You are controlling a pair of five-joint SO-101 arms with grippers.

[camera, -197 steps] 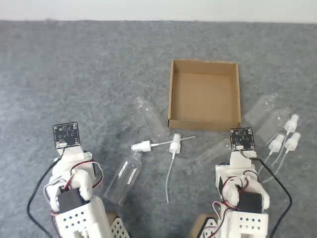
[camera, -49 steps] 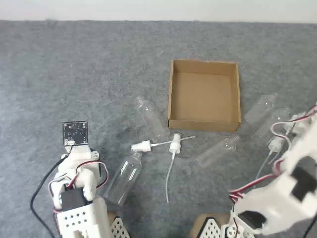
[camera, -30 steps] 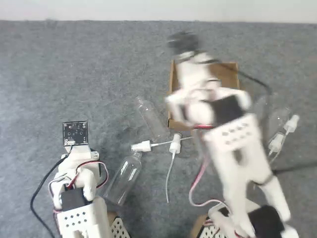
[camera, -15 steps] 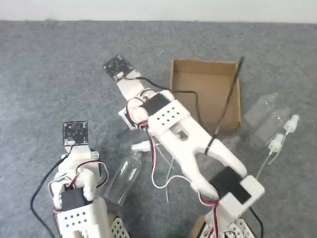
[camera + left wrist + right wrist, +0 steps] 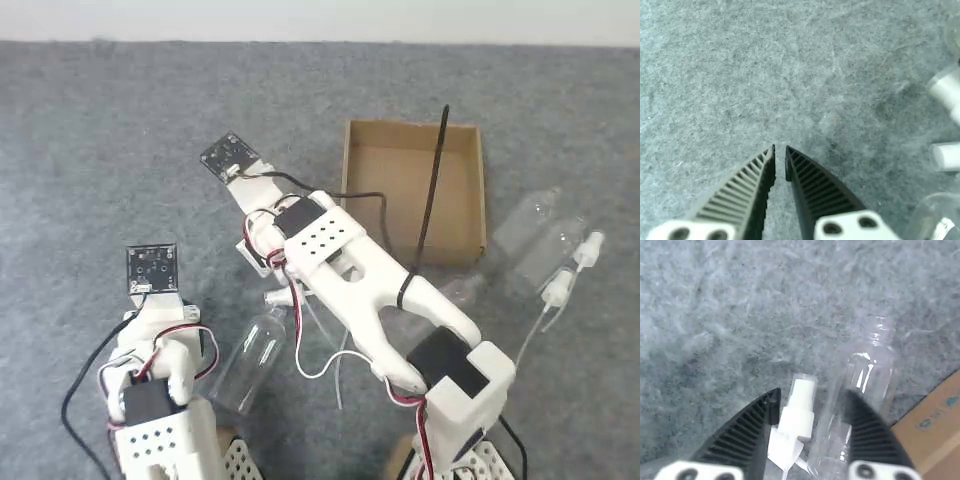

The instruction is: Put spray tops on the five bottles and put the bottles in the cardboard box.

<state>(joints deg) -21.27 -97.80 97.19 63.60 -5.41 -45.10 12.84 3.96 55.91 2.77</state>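
Observation:
My right arm (image 5: 340, 260) stretches from its base across the middle of the table, ending just left of the cardboard box (image 5: 345, 190). My right gripper (image 5: 810, 396) is open just above the carpet. A white spray top (image 5: 796, 407) lies between its fingers, and a clear bottle (image 5: 862, 385) lies beside that, its neck pointing away. In the high view another spray top (image 5: 282, 297) peeks out beside the arm. My left gripper (image 5: 780, 150) is shut on nothing and hovers over bare carpet at the near left. Another clear bottle (image 5: 250, 358) lies beside the left arm (image 5: 150, 375).
Two bottles (image 5: 525, 220) (image 5: 552, 248) and spray tops (image 5: 590, 245) (image 5: 555, 290) lie right of the box. A further bottle (image 5: 455, 292) is half hidden by the right arm. A black cable (image 5: 435, 170) arcs over the box. White spray parts (image 5: 947, 87) lie near my left gripper.
The right arm swung from the table's right side across to the middle left and settled over the spray top and bottle. The left arm stayed still.

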